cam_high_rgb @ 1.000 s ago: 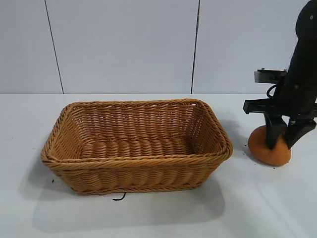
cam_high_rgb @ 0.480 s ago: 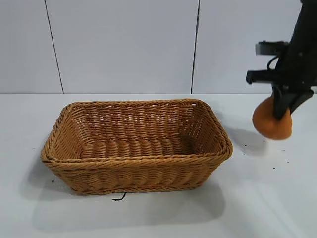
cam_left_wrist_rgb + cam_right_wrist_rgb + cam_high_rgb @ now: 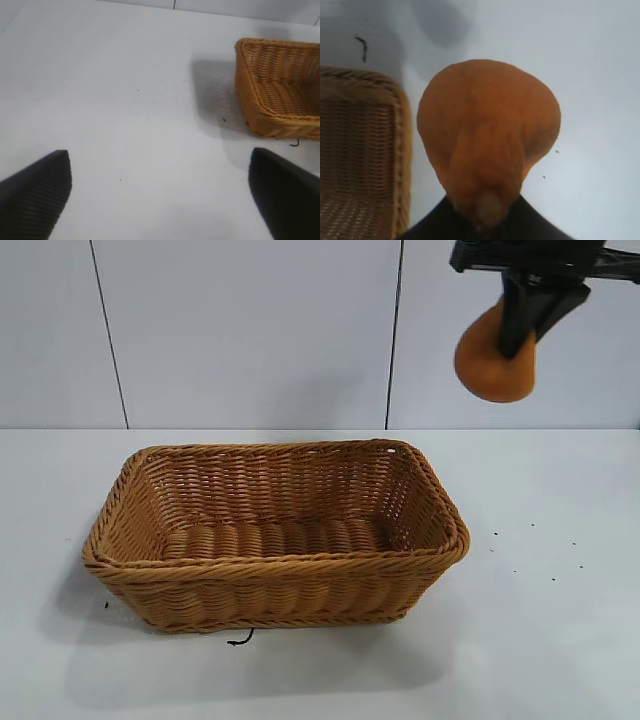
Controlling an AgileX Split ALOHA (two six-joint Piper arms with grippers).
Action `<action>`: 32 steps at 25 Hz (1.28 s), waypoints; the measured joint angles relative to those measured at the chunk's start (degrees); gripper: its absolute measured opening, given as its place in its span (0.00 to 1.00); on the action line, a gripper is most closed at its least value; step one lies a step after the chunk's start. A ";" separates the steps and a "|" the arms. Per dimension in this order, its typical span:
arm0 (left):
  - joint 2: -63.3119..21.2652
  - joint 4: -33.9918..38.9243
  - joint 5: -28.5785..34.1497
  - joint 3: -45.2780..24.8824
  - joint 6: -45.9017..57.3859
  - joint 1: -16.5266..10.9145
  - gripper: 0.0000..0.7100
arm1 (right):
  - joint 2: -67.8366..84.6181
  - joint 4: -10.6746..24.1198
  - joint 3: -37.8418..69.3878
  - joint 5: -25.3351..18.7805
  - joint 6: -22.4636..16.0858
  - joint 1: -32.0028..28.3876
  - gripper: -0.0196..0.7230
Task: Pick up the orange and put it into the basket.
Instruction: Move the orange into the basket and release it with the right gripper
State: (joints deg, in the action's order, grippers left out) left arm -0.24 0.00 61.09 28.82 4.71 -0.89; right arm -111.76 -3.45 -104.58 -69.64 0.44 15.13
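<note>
So from the exterior view, the right gripper point(image 3: 520, 335) is clamped on the orange point(image 3: 493, 365), way up in the air, just right of the basket's point(image 3: 270, 565) far right corner. Basket sits on the white table point(image 3: 560, 640). Left wrist view: the left gripper's fingers point(image 3: 35, 195) are spread wide over bare table, basket off to one side. Right wrist view: orange point(image 3: 490, 135) pinched between the jaws, basket rim point(image 3: 402, 150) below beside it.

White tabletop point(image 3: 560, 640) (a few dark specks) before pale wall panels point(image 3: 250, 330) with 2 seams
</note>
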 joint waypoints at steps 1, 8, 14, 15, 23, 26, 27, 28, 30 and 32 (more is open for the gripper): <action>0.00 0.00 0.00 0.00 0.00 0.00 0.98 | 0.00 -0.06 -0.04 -0.08 -0.06 1.89 0.08; 0.00 0.00 0.00 0.00 0.00 0.00 0.98 | -0.06 -0.30 -0.04 3.39 -0.82 14.28 0.08; 0.00 0.00 0.00 0.00 0.00 0.00 0.98 | -2.32 -0.54 -0.07 6.90 -2.59 21.11 0.07; 0.00 0.00 0.00 0.00 0.00 0.00 0.98 | -3.43 -0.54 -0.07 7.43 -2.73 21.57 0.07; 0.00 0.00 0.00 0.00 0.00 0.00 0.98 | -13.74 0.19 -0.07 9.75 -3.51 21.87 0.07; 0.00 0.00 0.00 0.00 0.00 0.00 0.98 | -16.20 0.13 -0.07 10.45 -3.56 21.87 0.07; 0.00 0.00 0.00 0.00 0.00 0.00 0.98 | -16.46 0.13 -0.07 10.45 -3.61 21.87 0.07; 0.00 0.00 0.00 0.00 0.00 0.00 0.98 | -16.57 0.13 -0.01 10.45 -3.65 21.87 0.08; 0.00 0.00 0.00 0.00 0.00 0.00 0.98 | -16.57 0.13 -0.01 10.51 -3.65 21.87 0.16; 0.00 0.00 0.00 0.00 0.00 0.00 0.98 | -16.57 0.00 -0.01 10.50 -3.65 21.87 0.34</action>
State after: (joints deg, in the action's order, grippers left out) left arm -0.24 0.00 61.09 28.82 4.71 -0.89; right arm -128.34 -3.45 -104.59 -59.14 -3.21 37.00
